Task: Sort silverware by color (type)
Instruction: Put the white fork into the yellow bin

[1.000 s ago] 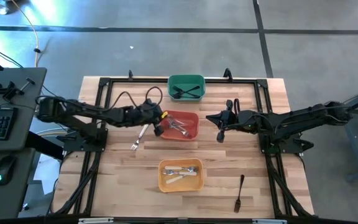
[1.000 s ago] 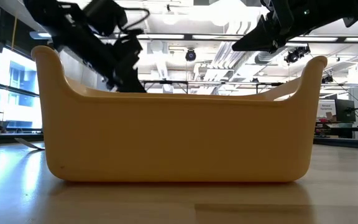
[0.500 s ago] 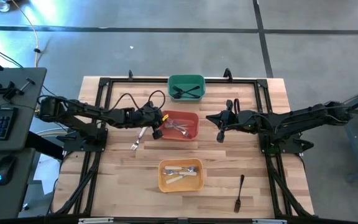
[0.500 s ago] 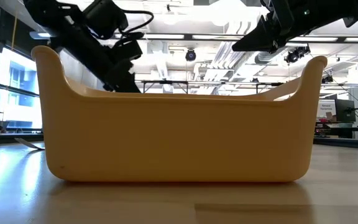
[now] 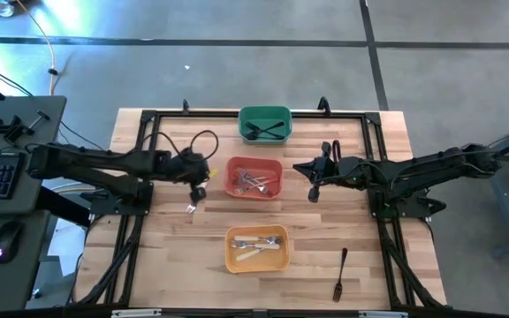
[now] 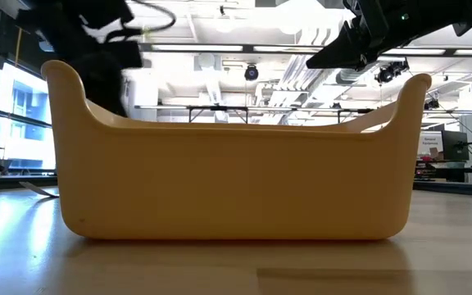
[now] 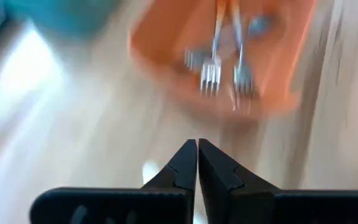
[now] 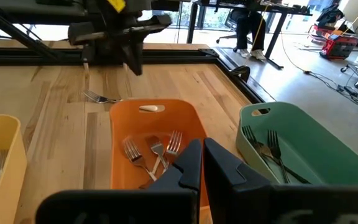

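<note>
My left gripper (image 5: pixel 197 187) is shut and empty, hovering left of the red bin (image 5: pixel 233 189) above a white-handled fork (image 5: pixel 190 208) that lies flat on the table. The left wrist view is blurred; its shut fingertips (image 7: pixel 197 149) point toward the red bin (image 7: pixel 166 74), which holds orange-handled forks (image 7: pixel 211 73). My right gripper (image 5: pixel 312 185) waits shut to the right of the red bin. The green bin (image 5: pixel 245 116) holds dark forks (image 8: pixel 272 155). White-handled utensils (image 5: pixel 256 247) lie in the yellow bin (image 5: pixel 231 262). A dark fork (image 5: pixel 340 274) lies on the table near its near right corner.
The three bins stand in a line down the table's middle: green far, red in the centre, yellow near. A black frame (image 5: pixel 148 119) runs around the work area. In the low view the yellow bin (image 6: pixel 236 180) blocks nearly everything behind it.
My left gripper has drawn back from the red bin's left edge toward the table's left, fast enough to blur its wrist view. It now hangs over the white-handled fork on the table.
</note>
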### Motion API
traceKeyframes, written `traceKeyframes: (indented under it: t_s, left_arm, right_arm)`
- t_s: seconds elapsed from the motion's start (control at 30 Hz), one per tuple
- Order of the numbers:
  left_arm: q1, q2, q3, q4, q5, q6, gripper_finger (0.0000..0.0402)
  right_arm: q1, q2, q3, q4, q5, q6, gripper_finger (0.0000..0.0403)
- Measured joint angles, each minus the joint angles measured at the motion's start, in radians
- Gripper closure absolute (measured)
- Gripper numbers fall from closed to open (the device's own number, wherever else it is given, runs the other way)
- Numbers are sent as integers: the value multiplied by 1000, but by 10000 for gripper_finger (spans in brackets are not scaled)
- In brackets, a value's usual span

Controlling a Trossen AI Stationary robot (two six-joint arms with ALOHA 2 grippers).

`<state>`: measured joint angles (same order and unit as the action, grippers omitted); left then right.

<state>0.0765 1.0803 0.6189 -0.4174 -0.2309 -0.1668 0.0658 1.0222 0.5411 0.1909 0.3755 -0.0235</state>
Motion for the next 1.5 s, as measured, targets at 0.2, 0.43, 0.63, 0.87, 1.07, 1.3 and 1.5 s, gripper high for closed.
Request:
traceKeyframes:
  t_s: [0.2, 0.43, 0.63, 0.87, 1.07, 1.3, 1.5]
  left_arm:
    - [7, -29, 0, -280, 99, -190, 382]
    - [1, 105, 0, -277, 110, -205, 337]
    - [16, 301, 0, -250, 193, -250, 297]
    - [16, 392, 7, -165, 184, -251, 267]
    - [29, 355, 7, -163, 194, -240, 261]
    - [47, 316, 3, -241, 193, -226, 261]
    - [6, 282, 3, -98, 213, -254, 261]
  right_arm:
    - [0, 2, 0, 1, 0, 1, 403]
    - [0, 25, 0, 3, 0, 0, 403]
    - [0, 27, 0, 1, 0, 0, 403]
    - [0, 27, 0, 1, 0, -2, 403]
    - [0, 27, 0, 1, 0, -1, 403]
    - [0, 27, 0, 1, 0, -2, 403]
    - [0, 27, 0, 1, 0, -2, 403]
